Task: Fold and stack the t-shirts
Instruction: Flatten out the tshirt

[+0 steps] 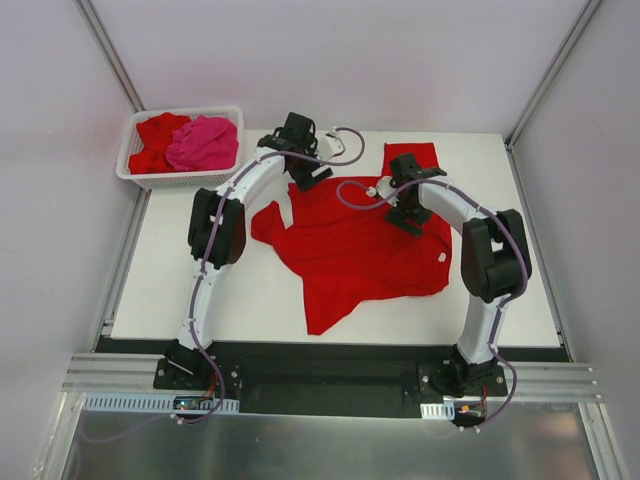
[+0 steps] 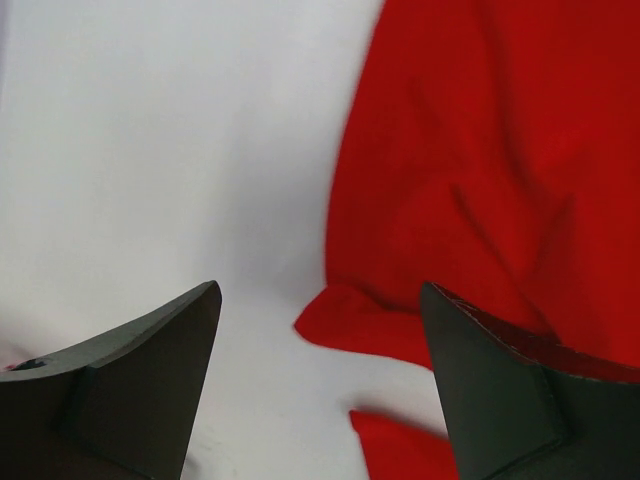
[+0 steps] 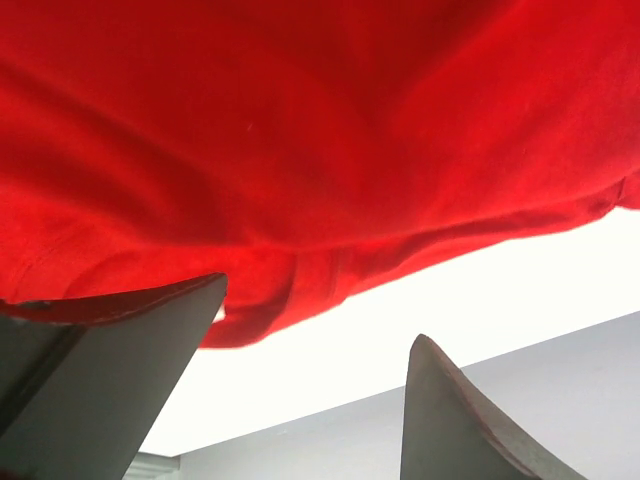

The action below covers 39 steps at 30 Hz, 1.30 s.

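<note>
From the top camera, a spread red t-shirt (image 1: 350, 250) lies rumpled and unfolded across the middle of the white table (image 1: 200, 300), one corner trailing toward my bases. My left gripper (image 1: 308, 178) hangs over that shirt's far left edge, and my right gripper (image 1: 405, 218) hangs over its far right part. Just beyond my right wrist, a folded red t-shirt (image 1: 410, 155) sits as a neat rectangle at the table's far edge. A white lattice basket (image 1: 180, 180) stands off the far left corner of the table. It holds a crumpled red t-shirt (image 1: 158, 135) on its left and a pink t-shirt (image 1: 203, 143) bunched beside it on the right.

From my left wrist, my left gripper (image 2: 320, 290) has its jaws spread wide and grips nothing. One of my fingers (image 2: 150, 370) is over bare table (image 2: 150, 130). The other is in front of the spread red t-shirt (image 2: 480, 150), whose folded-over edge runs down the right half of the view and ends in the gap between my jaws.

From my right wrist, my right gripper (image 3: 320, 310) is also wide open and holds nothing. The spread red t-shirt (image 3: 300, 120) fills the upper part of the view, its hem curving down to my left finger. I cannot tell whether that finger touches the cloth. My other finger stands clear of the shirt, against the table (image 3: 450, 300) and a grey wall (image 3: 560, 400).
</note>
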Tool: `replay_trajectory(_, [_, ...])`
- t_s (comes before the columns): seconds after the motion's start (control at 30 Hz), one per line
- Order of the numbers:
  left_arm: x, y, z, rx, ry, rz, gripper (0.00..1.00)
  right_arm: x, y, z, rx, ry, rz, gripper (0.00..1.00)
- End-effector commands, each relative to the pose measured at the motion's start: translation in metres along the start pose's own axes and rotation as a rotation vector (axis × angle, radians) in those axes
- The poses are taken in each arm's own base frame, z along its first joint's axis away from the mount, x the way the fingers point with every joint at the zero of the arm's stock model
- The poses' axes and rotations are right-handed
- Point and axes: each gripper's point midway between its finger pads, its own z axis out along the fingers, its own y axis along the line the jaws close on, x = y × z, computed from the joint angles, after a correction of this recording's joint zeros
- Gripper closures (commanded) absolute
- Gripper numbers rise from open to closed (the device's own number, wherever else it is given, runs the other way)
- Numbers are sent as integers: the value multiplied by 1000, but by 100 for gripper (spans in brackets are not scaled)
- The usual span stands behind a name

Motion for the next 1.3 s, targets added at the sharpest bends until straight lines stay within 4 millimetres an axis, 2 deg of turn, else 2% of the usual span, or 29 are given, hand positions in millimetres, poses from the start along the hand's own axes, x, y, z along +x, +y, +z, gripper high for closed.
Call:
replay_trajectory(0.0, [-4, -27, 7, 97, -23, 44, 20, 10, 2, -25, -28, -7, 17, 18])
replay_trajectory(0.17, [10, -32, 24, 114, 11, 74, 20, 11, 6, -30, -54, -15, 15, 18])
replay_trajectory(0.43, [48, -37, 52, 126, 110, 157, 20, 9, 14, -35, -116, -17, -3, 18])
replay_trajectory(0.53, [56, -34, 58, 123, 131, 179, 20, 13, 25, -29, -134, -7, -52, 18])
replay_trajectory(0.57, [59, -31, 59, 113, 140, 191, 20, 22, 41, -22, -150, 24, -97, 18])
replay_trajectory(0.63, [66, -27, 63, 103, 159, 193, 21, 22, 46, -17, -123, 11, -144, 18])
replay_trajectory(0.8, [75, -6, 58, 58, 180, 208, 20, 34, 76, -13, -209, 57, -157, 18])
replay_trajectory(1.13, [89, 45, 31, -53, 199, 197, 20, 39, 106, -24, -268, 37, -248, 17])
replay_trajectory(1.27, [97, 66, 25, -109, 206, 191, 20, 48, 127, -24, -299, 54, -323, 17])
